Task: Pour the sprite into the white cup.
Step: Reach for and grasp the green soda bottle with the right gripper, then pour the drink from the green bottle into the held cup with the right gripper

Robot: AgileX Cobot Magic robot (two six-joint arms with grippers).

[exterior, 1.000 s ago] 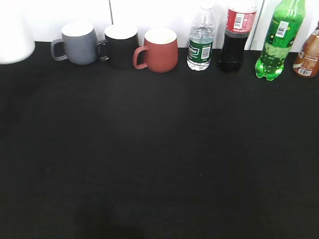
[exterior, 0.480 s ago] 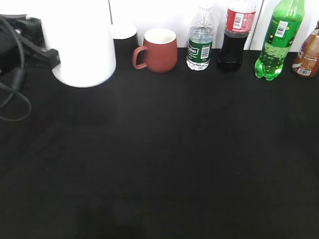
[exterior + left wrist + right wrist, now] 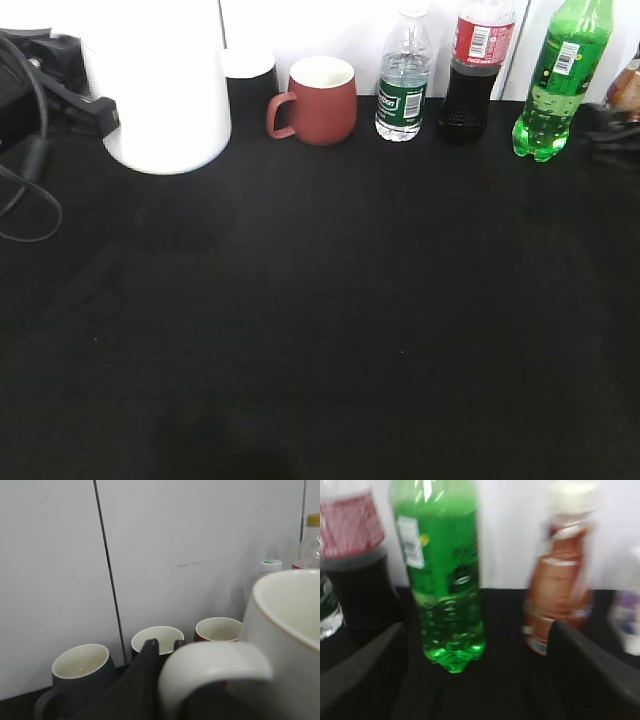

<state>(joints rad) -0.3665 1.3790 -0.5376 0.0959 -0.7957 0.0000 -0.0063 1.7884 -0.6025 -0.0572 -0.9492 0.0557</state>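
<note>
White cup (image 3: 165, 85), plain and rounded, is held up at the far left of the desk (image 3: 320, 320), its loop handle gripped by the left fingers (image 3: 150, 655); it has barely shifted from half a second ago. Behind it stand a grey mug (image 3: 80, 667), a dark mug (image 3: 157, 639) and a brick-red mug (image 3: 315, 100). Further right are a water bottle (image 3: 402, 80), a cola bottle (image 3: 470, 75) and the sprite (image 3: 555, 85), translucent bright green with a barcode patch and bumpy base. The right fingers (image 3: 350, 665) have newly arrived, spread wide, apparently not touching it, in front of a brown bottle (image 3: 562, 585).
</note>
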